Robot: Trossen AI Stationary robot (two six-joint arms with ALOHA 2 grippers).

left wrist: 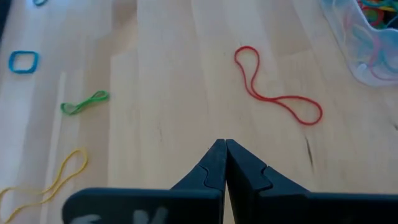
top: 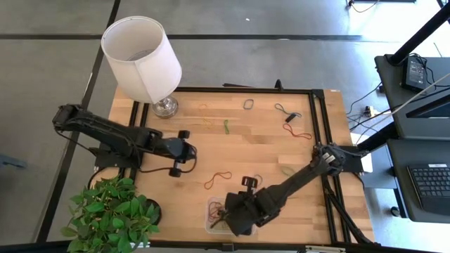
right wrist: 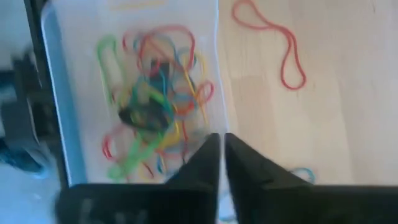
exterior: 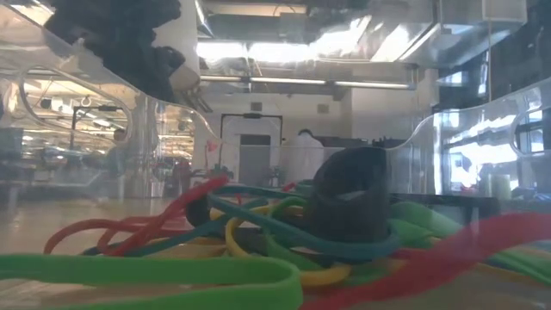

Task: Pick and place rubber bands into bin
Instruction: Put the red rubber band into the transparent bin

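Hovering over the bin [right wrist: 134,99] at the lower middle of the high view, we are keeping our right gripper [right wrist: 221,146] nearly closed and empty. Our left gripper [left wrist: 225,149] is moving, closed, at centre left. Many rubber bands [right wrist: 155,106] are lying piled in the bin, while a red band [top: 217,180] just above it and several along the upper right are waiting on the table [top: 267,151].

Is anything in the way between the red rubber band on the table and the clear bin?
Nothing visible is. The red rubber band lies on bare wood, and the stretch to the bin looks free. The right end effector hangs over the bin's pile with nothing in its fingers, while the left end effector, shut, moves near the red band.
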